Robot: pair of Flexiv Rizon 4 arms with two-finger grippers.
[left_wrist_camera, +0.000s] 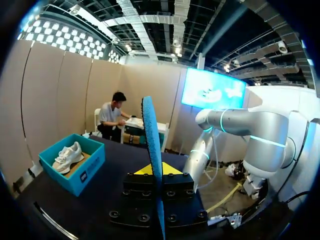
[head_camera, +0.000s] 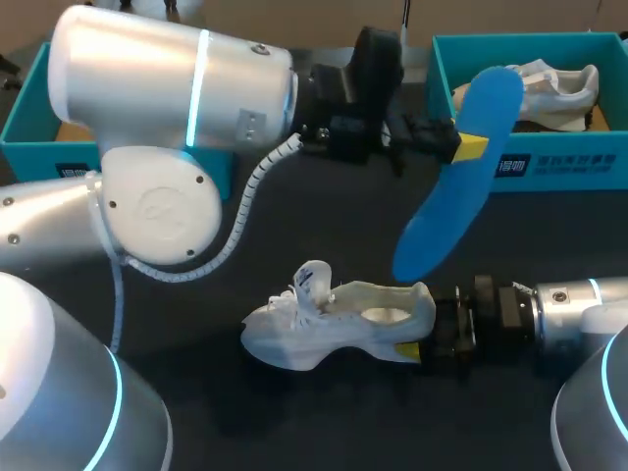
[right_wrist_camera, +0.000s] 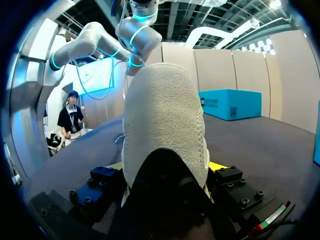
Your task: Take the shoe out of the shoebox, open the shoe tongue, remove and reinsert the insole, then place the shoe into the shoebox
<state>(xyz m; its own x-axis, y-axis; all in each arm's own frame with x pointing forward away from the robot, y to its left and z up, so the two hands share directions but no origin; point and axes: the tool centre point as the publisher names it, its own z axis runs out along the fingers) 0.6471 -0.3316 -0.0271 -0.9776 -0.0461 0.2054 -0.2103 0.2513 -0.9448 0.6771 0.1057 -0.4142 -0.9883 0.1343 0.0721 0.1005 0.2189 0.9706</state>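
A white shoe [head_camera: 339,322] lies on the dark table, toe to the left, its tongue pulled up. My right gripper [head_camera: 412,349] comes in from the right and is shut on its heel. In the right wrist view the heel [right_wrist_camera: 165,125] fills the gap between the fingers of the right gripper [right_wrist_camera: 167,167]. My left arm reaches across the back of the table. Its gripper [head_camera: 469,147] is shut on a blue insole [head_camera: 456,191], held in the air above and right of the shoe. In the left wrist view the insole [left_wrist_camera: 151,145] stands edge-on in the left gripper [left_wrist_camera: 153,170].
A teal shoebox [head_camera: 530,167] at the back right holds a second white shoe [head_camera: 554,93]. The same shoebox [left_wrist_camera: 80,172] lies ahead of the left gripper. Another teal box [head_camera: 29,128] stands at the back left, behind my left arm.
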